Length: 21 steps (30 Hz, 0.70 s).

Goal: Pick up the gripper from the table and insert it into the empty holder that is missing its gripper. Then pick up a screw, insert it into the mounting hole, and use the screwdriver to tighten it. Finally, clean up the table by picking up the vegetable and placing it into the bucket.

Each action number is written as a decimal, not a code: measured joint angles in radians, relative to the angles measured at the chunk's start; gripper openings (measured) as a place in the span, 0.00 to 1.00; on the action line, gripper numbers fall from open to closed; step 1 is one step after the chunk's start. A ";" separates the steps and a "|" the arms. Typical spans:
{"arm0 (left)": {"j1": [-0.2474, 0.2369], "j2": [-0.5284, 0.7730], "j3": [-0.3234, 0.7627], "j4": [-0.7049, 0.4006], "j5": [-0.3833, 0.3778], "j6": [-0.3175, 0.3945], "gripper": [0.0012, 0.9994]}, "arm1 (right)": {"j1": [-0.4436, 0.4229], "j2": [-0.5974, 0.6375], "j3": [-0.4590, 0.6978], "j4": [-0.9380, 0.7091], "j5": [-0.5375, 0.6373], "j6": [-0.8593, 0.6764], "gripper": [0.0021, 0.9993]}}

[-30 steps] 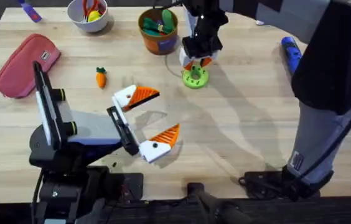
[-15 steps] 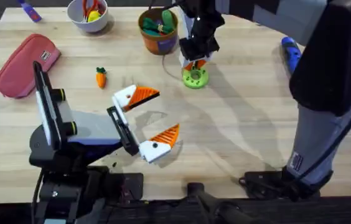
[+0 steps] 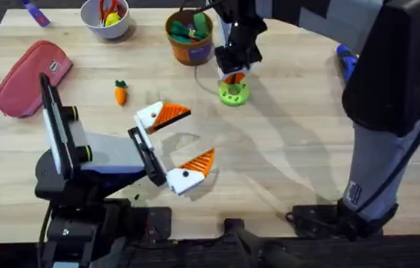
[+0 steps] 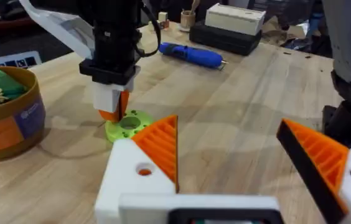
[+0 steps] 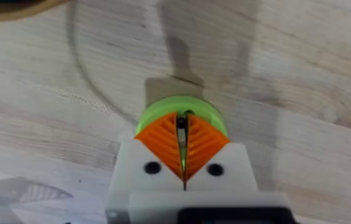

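Light wooden bench [image 3: 284, 156] was seen carrying everything, with a red pouch [image 3: 27, 77] laid near its left edge. At the far side the bucket [image 3: 190, 37] was stood, green items inside it, and a white bowl [image 3: 105, 16] was set to its left. The screwdriver [image 3: 348, 61] was laid at the far right. The left gripper [image 3: 174, 144] was held wide apart over bare wood, both fingers fitted with orange tips. The right gripper [image 3: 234, 77] was pressed closed, tips together on something thin and dark, just above a green disc [image 3: 233, 93]. The vegetable [image 3: 121, 92] was left lying between pouch and left gripper.
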 joint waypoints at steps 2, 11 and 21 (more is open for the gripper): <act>0.000 0.000 0.000 0.000 0.000 0.000 1.00 | 0.000 0.000 0.000 -0.002 0.000 0.000 0.00; 0.000 0.000 0.000 0.000 0.000 0.000 1.00 | 0.000 -0.081 0.032 -0.088 0.000 0.000 0.00; 0.000 0.000 0.000 0.000 0.000 0.000 1.00 | 0.001 -0.351 0.074 -0.158 0.000 -0.052 0.00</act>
